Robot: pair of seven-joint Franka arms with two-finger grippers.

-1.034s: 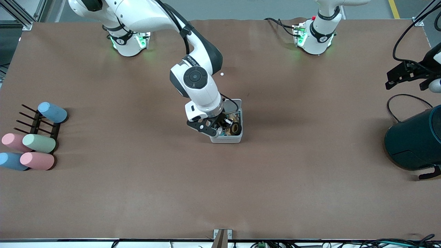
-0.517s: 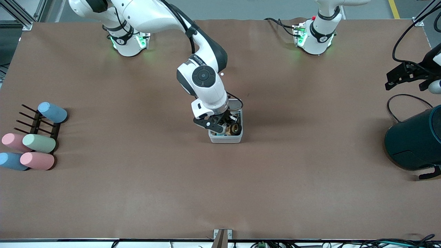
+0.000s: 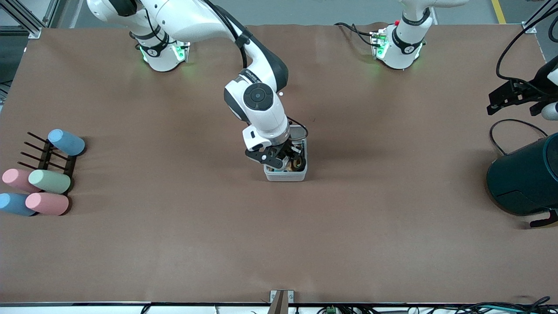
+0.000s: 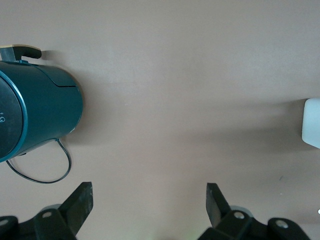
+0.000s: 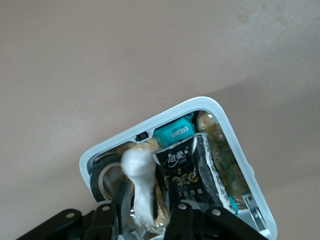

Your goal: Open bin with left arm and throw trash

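The small white bin [image 3: 285,175] stands mid-table with its lid [image 3: 297,131] swung up. It also shows in the right wrist view [image 5: 235,145] and in the left wrist view [image 4: 312,129]. My right gripper [image 3: 283,162] is low over the open bin. In the right wrist view the right gripper [image 5: 147,200] is partly open around the white bar [image 5: 140,175], just inside the bin. The black tape ring [image 5: 102,175] and the black shiny wrapper [image 5: 187,172] lie in the bin. My left gripper [image 3: 495,101] waits, open and empty, at the left arm's end of the table; it also shows in the left wrist view [image 4: 149,200].
A large dark teal round container [image 3: 525,179] with a cable stands at the left arm's end [image 4: 40,110]. Pastel cylinders and a black rack [image 3: 43,174] lie at the right arm's end. A tiny white dot [image 3: 281,93] lies farther from the front camera than the bin.
My right gripper moved toward the left arm's end and down over the open bin with the white bar, then nearly stopped. The left arm has not moved.
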